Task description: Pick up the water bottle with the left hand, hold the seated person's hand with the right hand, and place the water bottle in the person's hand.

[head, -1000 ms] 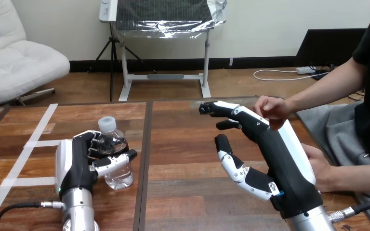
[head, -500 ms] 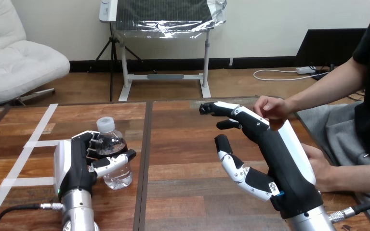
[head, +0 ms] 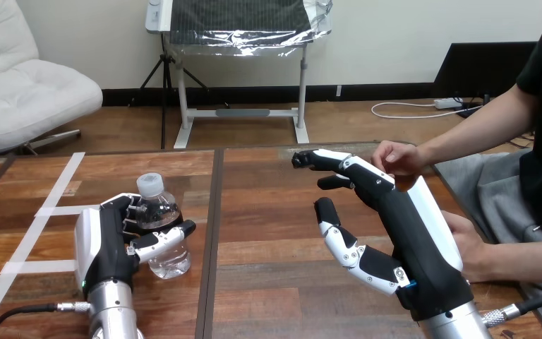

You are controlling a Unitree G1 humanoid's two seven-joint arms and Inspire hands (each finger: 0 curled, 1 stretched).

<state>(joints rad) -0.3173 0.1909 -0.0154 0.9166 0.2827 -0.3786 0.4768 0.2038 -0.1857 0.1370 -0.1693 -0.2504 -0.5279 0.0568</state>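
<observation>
A clear water bottle [head: 157, 224] with a white cap stands on the table at the left. My left hand [head: 116, 244] is wrapped round it, fingers behind and thumb across the front. At the right, my right hand [head: 395, 219] is raised with its fingers stretched out, open and holding nothing. The person's hand [head: 396, 157] rests loosely curled against the back of my right hand near its fingers. A second hand of the person [head: 469, 247] lies behind my right wrist. Whether either one touches my hand I cannot tell.
White tape strips [head: 46, 210] run across the table's left part. A dark seam [head: 212, 233] splits the wooden table down the middle. The person sits at the right edge.
My left hand and the bottle have shifted slightly left and toward the near edge. My right hand and the person's hands have stayed put.
</observation>
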